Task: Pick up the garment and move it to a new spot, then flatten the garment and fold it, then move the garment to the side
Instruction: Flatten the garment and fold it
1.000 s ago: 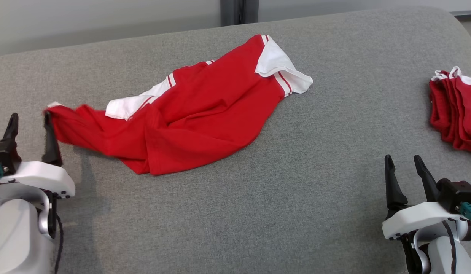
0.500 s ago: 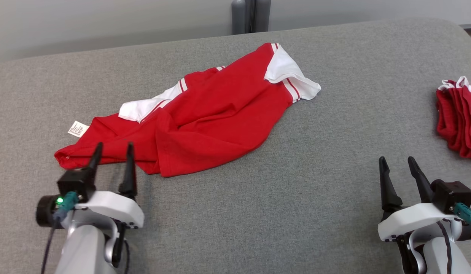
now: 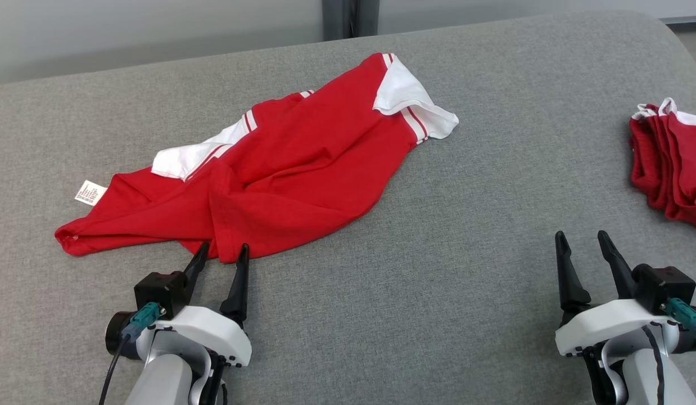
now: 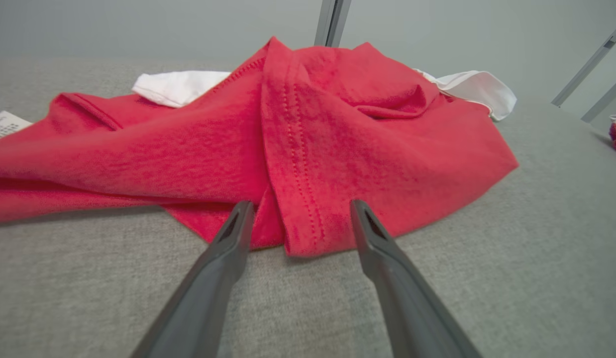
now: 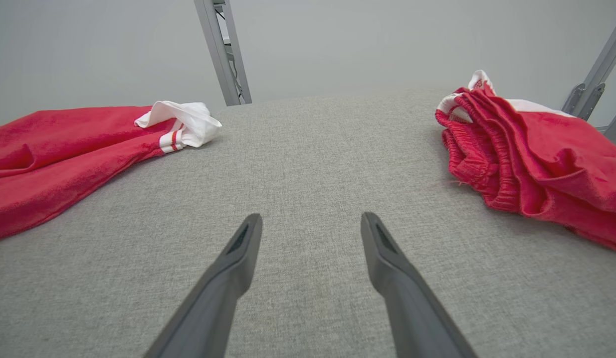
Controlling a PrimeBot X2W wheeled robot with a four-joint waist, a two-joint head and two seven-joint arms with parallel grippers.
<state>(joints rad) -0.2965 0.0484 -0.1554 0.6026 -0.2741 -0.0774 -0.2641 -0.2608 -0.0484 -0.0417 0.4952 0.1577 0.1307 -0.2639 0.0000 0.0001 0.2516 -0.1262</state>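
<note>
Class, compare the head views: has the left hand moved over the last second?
Yes. The left hand went rightward along the red garment, from its left tip to its near fold.

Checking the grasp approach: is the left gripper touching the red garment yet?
Cannot tell. In the left wrist view the open left gripper straddles a hem corner of the red garment; its fingertips overlap the cloth, but neither contact nor gap shows plainly.

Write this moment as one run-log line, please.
left gripper: open, at near hem of crumpled red-and-white fabric garment | right gripper: open, over grey fabric surface | fold: not yet done
</note>
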